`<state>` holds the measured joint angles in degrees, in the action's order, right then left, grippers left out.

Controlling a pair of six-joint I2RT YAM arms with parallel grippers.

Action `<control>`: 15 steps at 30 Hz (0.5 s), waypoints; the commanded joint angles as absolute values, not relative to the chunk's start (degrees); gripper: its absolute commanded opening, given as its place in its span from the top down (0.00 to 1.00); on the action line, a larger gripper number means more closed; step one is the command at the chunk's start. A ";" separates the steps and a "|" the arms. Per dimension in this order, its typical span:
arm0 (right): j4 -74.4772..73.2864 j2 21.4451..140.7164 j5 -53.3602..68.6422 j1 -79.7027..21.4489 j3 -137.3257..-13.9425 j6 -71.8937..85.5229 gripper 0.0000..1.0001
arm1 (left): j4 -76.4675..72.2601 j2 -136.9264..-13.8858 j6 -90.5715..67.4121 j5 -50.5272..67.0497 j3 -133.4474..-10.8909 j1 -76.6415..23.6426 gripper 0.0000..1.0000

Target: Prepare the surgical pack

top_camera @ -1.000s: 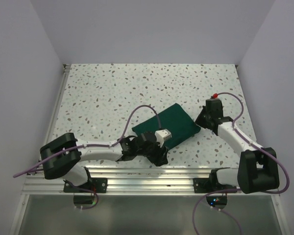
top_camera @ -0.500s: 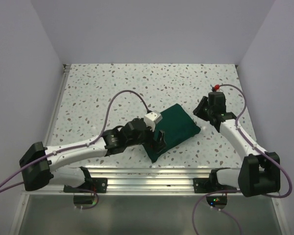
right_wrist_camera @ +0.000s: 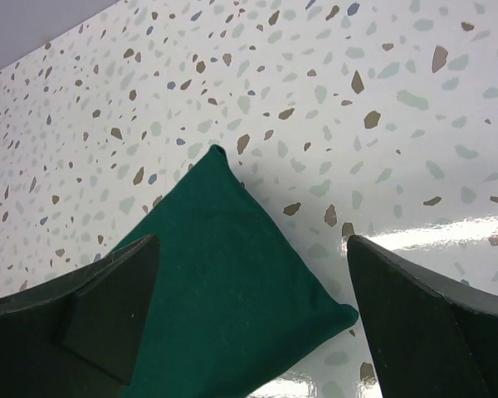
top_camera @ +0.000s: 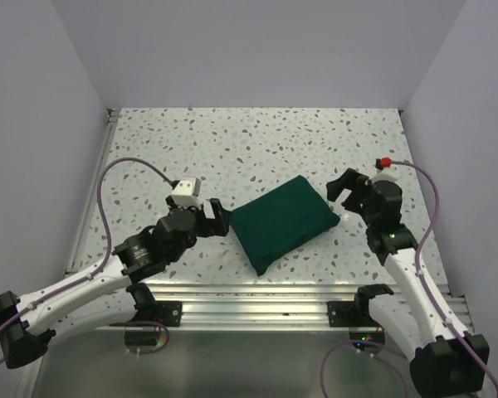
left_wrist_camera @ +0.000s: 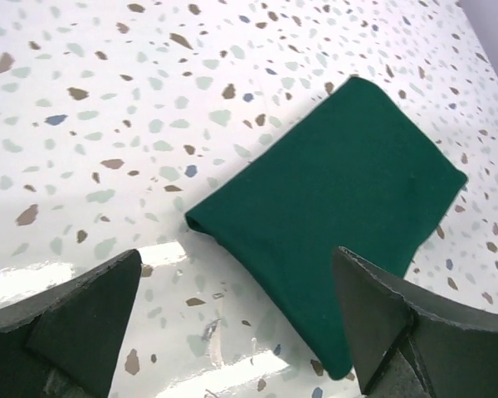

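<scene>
The surgical pack (top_camera: 284,222) is a plump dark green folded bundle lying flat on the speckled table, slanted, with nothing gripping it. My left gripper (top_camera: 217,217) hovers just off its left edge, open and empty. In the left wrist view the pack (left_wrist_camera: 340,207) lies ahead, between and beyond the spread fingers (left_wrist_camera: 66,332) of that gripper (left_wrist_camera: 241,332). My right gripper (top_camera: 344,189) is off the pack's right corner, open and empty. The right wrist view shows the pack's corner (right_wrist_camera: 216,290) below its wide-apart jaws (right_wrist_camera: 253,319).
White side walls enclose the speckled table (top_camera: 232,149). An aluminium rail (top_camera: 249,298) runs along the near edge, just below the pack. Purple cables loop from both arms over the table.
Both grippers have opened and drawn back from the pack: the left arm swung off it to the left, the right rose almost straight up. The pack now lies uncovered.
</scene>
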<state>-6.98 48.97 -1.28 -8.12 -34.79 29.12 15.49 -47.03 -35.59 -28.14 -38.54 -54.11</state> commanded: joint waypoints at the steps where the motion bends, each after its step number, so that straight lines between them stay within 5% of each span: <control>1: -4.03 44.04 -4.48 -7.91 -32.35 25.93 0.01 | 14.77 -44.30 -37.44 -38.04 -35.87 -53.88 0.00; 15: -6.68 35.42 -7.29 -7.91 -27.86 24.96 0.01 | 8.61 -33.92 -32.78 -43.51 -26.28 -53.88 0.00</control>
<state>-7.09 35.97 -5.45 -8.12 -28.29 25.87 12.78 -34.15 -34.09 -40.95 -26.52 -54.11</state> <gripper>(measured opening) 0.985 0.997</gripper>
